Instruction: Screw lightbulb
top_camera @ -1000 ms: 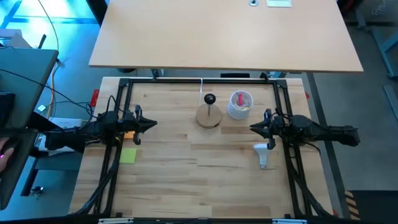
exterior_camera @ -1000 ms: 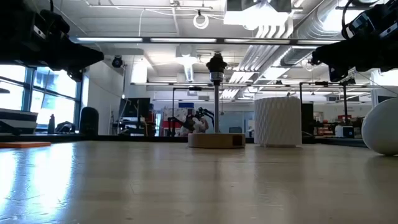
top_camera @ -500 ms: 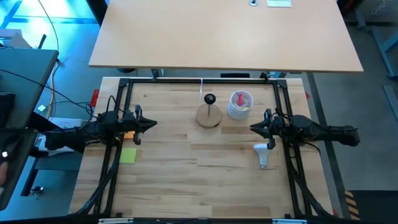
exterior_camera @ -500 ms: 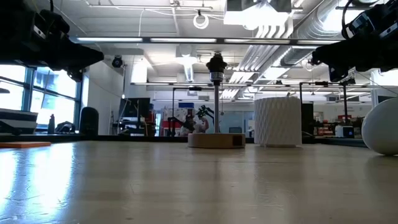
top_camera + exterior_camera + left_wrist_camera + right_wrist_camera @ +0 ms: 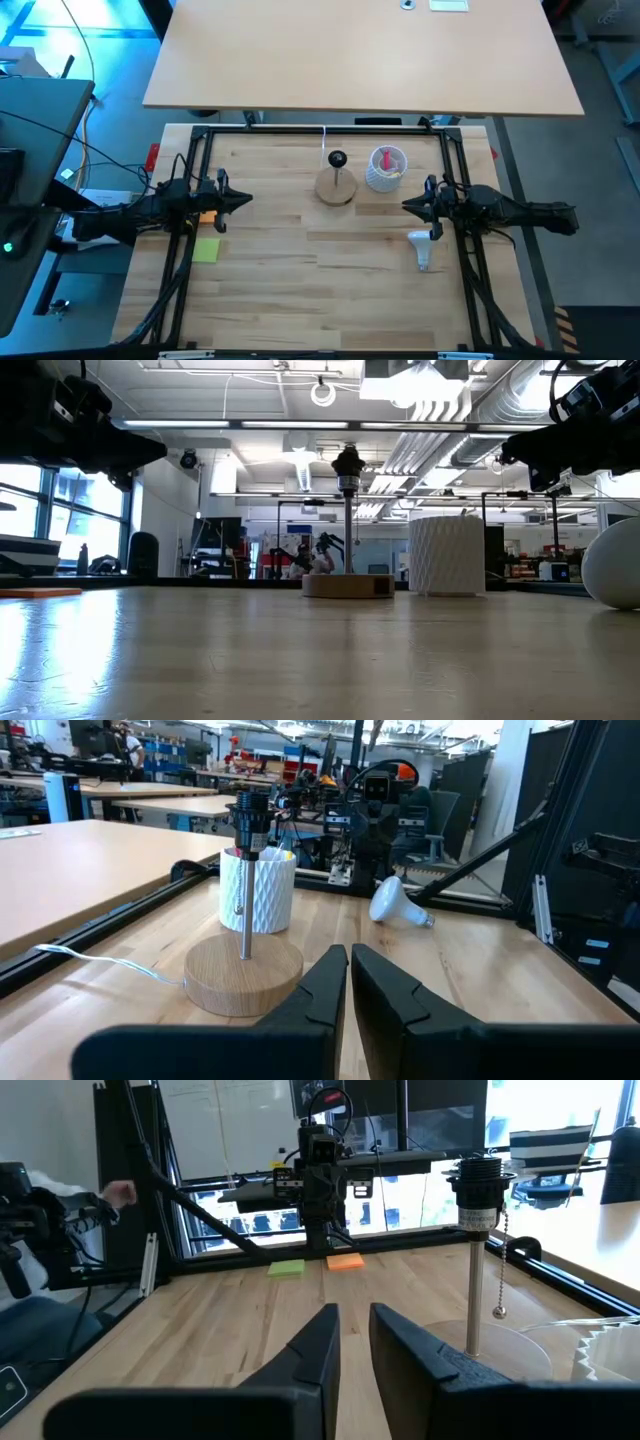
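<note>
On the pale wooden slatted worktop (image 5: 300, 280), framed by black metal rails, the small white frosted lightbulb with its silvery-grey screw base (image 5: 423, 247) lies on its side near the right edge, just beside and in front of the right claw (image 5: 407, 206), its base pointing towards the near edge; nothing is touching it. From the left wrist view the same bulb (image 5: 399, 904) lies tilted on the boards beyond the white ribbed cup. The right claw hangs above the worktop on its dark arm, reaching in from the right, with its two dark fingers (image 5: 316, 1342) set a little apart and nothing between them. The left claw (image 5: 245, 200) hangs opposite it on the left side, well apart from the bulb, its fingers (image 5: 322, 982) drawn almost together with only a thin slit between and nothing held. Between the two arms, towards the far side, stands the round wooden disc with an upright thin metal stem and black socket on top (image 5: 336, 184); a small chain hangs from the socket in the right wrist view, and a white cord runs away from the disc. Just beside the disc, to its right, stands the white ribbed cup holding a red item (image 5: 386, 168). On the left part of the worktop, near the left arm, lie a yellow-green square sticky note (image 5: 206, 250) and an orange one (image 5: 207, 215) partly under the arm. A larger bare wooden table (image 5: 360, 55) stands beyond the framed worktop.
</note>
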`<act>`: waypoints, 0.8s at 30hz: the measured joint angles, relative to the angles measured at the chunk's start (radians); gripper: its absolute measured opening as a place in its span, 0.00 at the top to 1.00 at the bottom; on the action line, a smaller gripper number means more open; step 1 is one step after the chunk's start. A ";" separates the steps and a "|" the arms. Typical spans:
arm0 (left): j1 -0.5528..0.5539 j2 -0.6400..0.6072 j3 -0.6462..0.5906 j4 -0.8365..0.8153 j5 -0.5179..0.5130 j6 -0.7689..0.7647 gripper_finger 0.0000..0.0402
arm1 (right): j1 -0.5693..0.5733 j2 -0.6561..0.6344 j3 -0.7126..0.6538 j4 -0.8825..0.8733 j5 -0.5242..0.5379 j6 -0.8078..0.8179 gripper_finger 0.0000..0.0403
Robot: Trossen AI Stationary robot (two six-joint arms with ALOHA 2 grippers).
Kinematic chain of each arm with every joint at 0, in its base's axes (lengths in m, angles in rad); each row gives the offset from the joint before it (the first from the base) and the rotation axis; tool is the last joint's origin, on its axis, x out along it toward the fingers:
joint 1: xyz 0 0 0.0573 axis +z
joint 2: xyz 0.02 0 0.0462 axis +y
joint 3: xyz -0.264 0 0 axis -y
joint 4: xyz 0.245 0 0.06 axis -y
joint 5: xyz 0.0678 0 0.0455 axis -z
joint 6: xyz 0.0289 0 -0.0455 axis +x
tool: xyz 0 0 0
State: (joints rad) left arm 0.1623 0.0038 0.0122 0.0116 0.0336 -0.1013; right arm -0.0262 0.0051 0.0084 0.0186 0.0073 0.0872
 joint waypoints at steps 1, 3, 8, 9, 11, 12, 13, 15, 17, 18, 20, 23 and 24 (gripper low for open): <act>0.000 0.000 0.000 0.000 0.000 0.000 0.96 | 0.000 0.000 0.000 0.000 0.000 0.000 0.86; 0.006 0.000 0.000 0.001 0.000 0.000 0.96 | 0.000 0.000 0.000 0.000 0.000 0.000 0.86; 0.014 0.001 0.000 -0.002 -0.004 0.000 0.96 | 0.000 0.000 0.000 0.000 0.000 0.000 0.86; 0.014 0.001 0.000 -0.002 -0.005 0.000 0.96 | 0.000 0.000 0.000 0.000 0.000 0.001 0.86; 0.014 0.001 0.000 -0.002 -0.005 0.000 0.96 | 0.000 0.000 0.000 0.001 0.001 -0.001 0.86; 0.014 0.001 0.000 -0.002 -0.005 0.000 0.96 | 0.000 0.001 0.000 0.013 0.011 0.009 0.86; 0.014 0.001 0.000 -0.002 -0.005 0.000 0.96 | 0.000 0.003 0.000 0.036 0.018 0.058 0.86; 0.014 0.001 0.000 -0.002 -0.005 0.000 0.96 | 0.001 0.011 0.000 0.113 -0.002 0.221 0.86; 0.014 0.001 0.000 -0.002 -0.004 0.000 0.96 | 0.003 0.029 0.000 0.233 -0.046 0.370 0.86; 0.014 0.001 0.000 -0.002 -0.005 0.000 0.96 | 0.003 0.042 0.000 0.304 -0.071 0.416 0.86; 0.014 0.001 0.000 -0.002 -0.004 0.000 0.96 | 0.013 0.087 0.000 0.469 -0.129 0.432 0.86; 0.014 0.001 0.000 -0.002 -0.004 0.000 0.96 | 0.055 0.190 0.000 0.661 -0.159 0.339 0.86; 0.014 0.001 0.000 -0.003 -0.004 0.000 0.96 | 0.070 0.233 0.000 0.706 -0.156 0.306 0.86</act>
State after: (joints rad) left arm 0.1764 0.0044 0.0122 0.0091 0.0292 -0.1013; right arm 0.0439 0.2377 0.0082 0.7243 -0.1486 0.3929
